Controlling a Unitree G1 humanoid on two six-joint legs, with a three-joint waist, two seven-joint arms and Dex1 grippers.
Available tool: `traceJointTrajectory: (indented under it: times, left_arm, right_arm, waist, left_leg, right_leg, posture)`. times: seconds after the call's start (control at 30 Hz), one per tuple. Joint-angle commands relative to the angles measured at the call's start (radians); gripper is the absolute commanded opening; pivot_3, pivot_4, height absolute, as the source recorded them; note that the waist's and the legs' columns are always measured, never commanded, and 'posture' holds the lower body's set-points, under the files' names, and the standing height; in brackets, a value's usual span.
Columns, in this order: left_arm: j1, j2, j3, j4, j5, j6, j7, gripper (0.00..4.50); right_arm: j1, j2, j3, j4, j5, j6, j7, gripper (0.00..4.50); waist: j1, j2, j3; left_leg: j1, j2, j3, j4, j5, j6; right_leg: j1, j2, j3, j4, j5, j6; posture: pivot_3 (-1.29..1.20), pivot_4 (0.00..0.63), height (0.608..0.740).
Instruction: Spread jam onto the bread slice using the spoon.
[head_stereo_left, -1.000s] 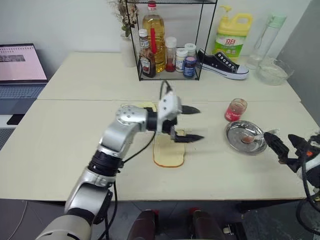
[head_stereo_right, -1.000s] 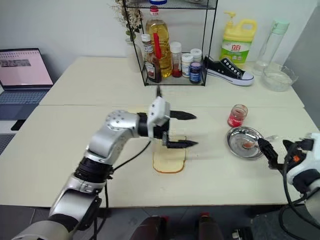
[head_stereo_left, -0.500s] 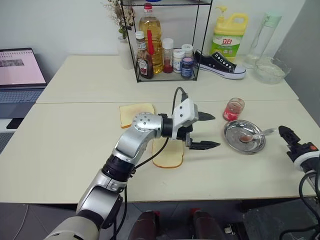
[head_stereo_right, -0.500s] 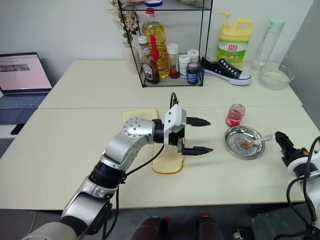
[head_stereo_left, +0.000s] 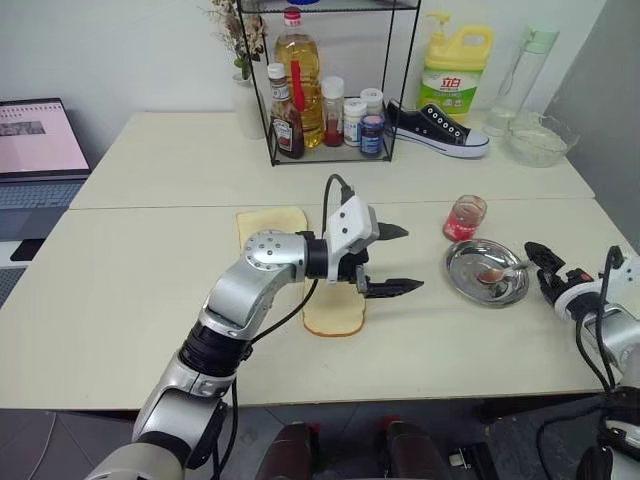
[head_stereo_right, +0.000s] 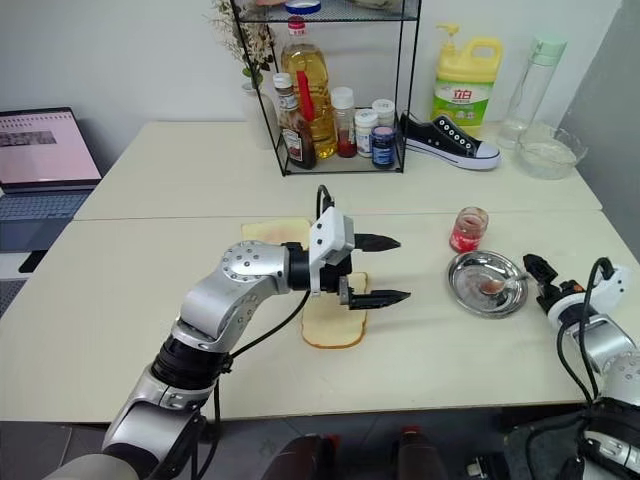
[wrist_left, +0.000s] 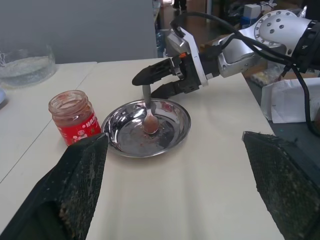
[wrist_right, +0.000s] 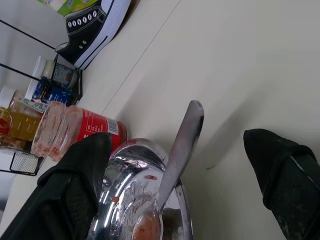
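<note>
The bread slice (head_stereo_left: 334, 312) lies flat near the middle of the tabletop (head_stereo_left: 120, 300), pale cream with a thin golden crust, long in shape; its far part is hidden under the left gripper (head_stereo_left: 396, 260). That gripper hangs above the slice's right side, pointing right, its jaws spread wide with nothing between them.

To the right sits a round, shiny metal dish (head_stereo_left: 462, 275). The spoon (wrist_left: 148, 107) rests in it, a slim bright metal teaspoon, its bowl down in the dish and its handle leaning out over the rim toward the right. The jam (wrist_left: 150, 125) is a small glossy red-brown blob on the spoon's bowl, with faint smears on the dish floor around it.

The right gripper (head_stereo_left: 541, 263) is just right of the dish, close by the handle's end, jaws released and empty. A small open red-labelled jar (head_stereo_left: 466, 217) stands just beyond the dish. A second, squarer slice (head_stereo_left: 268, 220) lies to the far left of the bread slice.
</note>
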Motion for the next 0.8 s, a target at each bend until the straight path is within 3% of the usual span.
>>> traceJointTrajectory:
  times: [0.03, 0.33, 0.37, 0.47, 0.8]
  left_arm:
    - [-0.003, 0.015, 0.032, -0.049, -0.019, 0.007, 0.015, 4.47]
    - [-0.018, 0.044, 0.043, -0.052, -0.023, 0.018, 0.013, 4.47]
    - [-0.019, 0.045, 0.043, -0.051, -0.024, 0.018, 0.013, 4.49]
    - [-0.024, 0.045, 0.04, -0.045, -0.022, 0.015, 0.01, 4.5]
    - [-0.041, 0.043, 0.04, -0.033, -0.023, 0.007, 0.005, 4.5]
  right_arm:
    - [-0.048, -0.013, 0.0, 0.055, -0.038, -0.031, 0.05, 4.5]
    - [-0.122, 0.014, -0.018, 0.184, -0.104, -0.095, 0.122, 4.5]
    - [-0.123, 0.017, -0.021, 0.188, -0.109, -0.102, 0.121, 4.32]
    - [-0.126, 0.026, -0.021, 0.197, -0.118, -0.113, 0.133, 3.55]
    - [-0.125, 0.042, -0.046, 0.21, -0.13, -0.156, 0.16, 0.03]
  waist:
    - [-0.001, 0.0, 0.0]
    - [-0.002, 0.0, 0.0]
    - [-0.002, 0.0, 0.0]
    - [-0.002, 0.0, 0.0]
    - [0.0, 0.0, 0.0]
  left_leg:
    - [0.0, 0.0, 0.0, 0.0, 0.0, 0.0]
    - [0.001, 0.0, 0.001, 0.0, 0.0, 0.0]
    - [0.001, 0.0, 0.001, 0.0, 0.0, 0.0]
    - [0.001, 0.0, 0.001, 0.0, 0.0, 0.0]
    - [0.007, 0.0, 0.001, 0.0, -0.001, 0.001]
  right_leg:
    - [0.0, 0.0, 0.0, 0.0, 0.0, 0.0]
    - [0.0, 0.0, 0.001, 0.0, 0.0, 0.0]
    - [0.0, 0.0, 0.001, 0.0, 0.0, 0.0]
    - [0.001, 0.0, 0.001, 0.0, 0.0, 0.0]
    - [0.007, 0.0, 0.0, -0.002, 0.0, 0.0]
  posture:
    - [0.0, 0.15, 0.74]
    - [0.0, 0.15, 0.74]
    - [0.0, 0.15, 0.74]
    - [0.0, 0.15, 0.74]
    - [0.0, 0.15, 0.74]
